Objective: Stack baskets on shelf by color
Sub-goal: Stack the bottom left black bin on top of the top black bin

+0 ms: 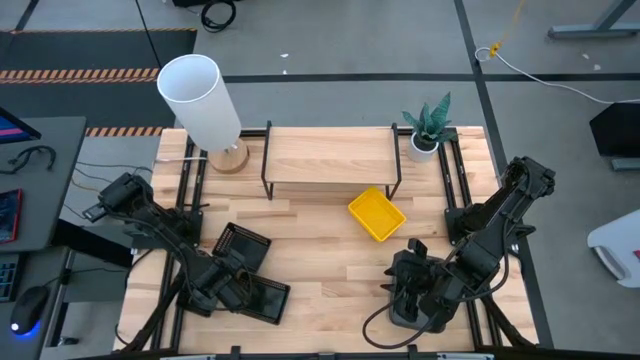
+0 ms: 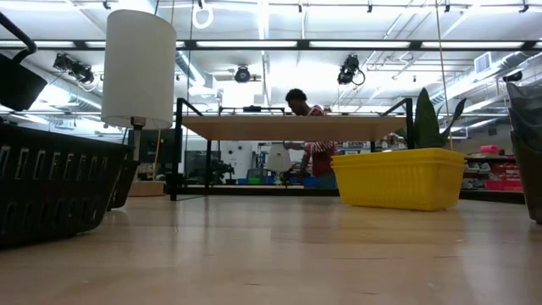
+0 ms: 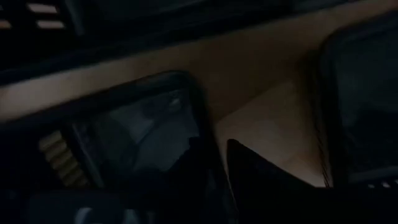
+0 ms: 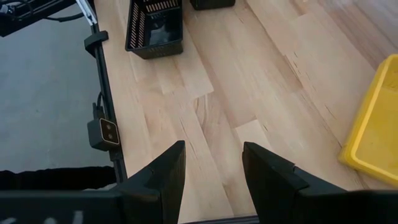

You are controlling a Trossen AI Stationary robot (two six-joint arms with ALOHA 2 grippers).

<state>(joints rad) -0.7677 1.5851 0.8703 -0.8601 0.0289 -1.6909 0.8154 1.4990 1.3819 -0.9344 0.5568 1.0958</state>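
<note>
Three black mesh baskets (image 1: 240,248) (image 1: 265,298) lie on the table's near left. My left gripper (image 1: 224,284) points down between them, shut on one black basket (image 3: 137,137); the two others sit across strips of bare wood. A yellow basket (image 1: 377,215) rests on the table in front of the shelf (image 1: 330,160), whose plank top is bare. My right gripper (image 4: 213,162) hangs open above the near right of the table, holding nothing. My left gripper comes from above, pointing down, onto the black basket's side wall (image 3: 210,134), just past a rounded corner. One finger (image 3: 193,168) stands inside the basket and the other (image 3: 261,177) outside. The view is very dark. The basket's bottom rests on the table.
A white lamp (image 1: 200,100) stands at the far left beside the shelf and a potted plant (image 1: 428,125) at the far right. Black rails (image 4: 102,74) run along the table's sides. A person (image 2: 309,144) is in the room beyond the shelf. Bare wood lies mid-table.
</note>
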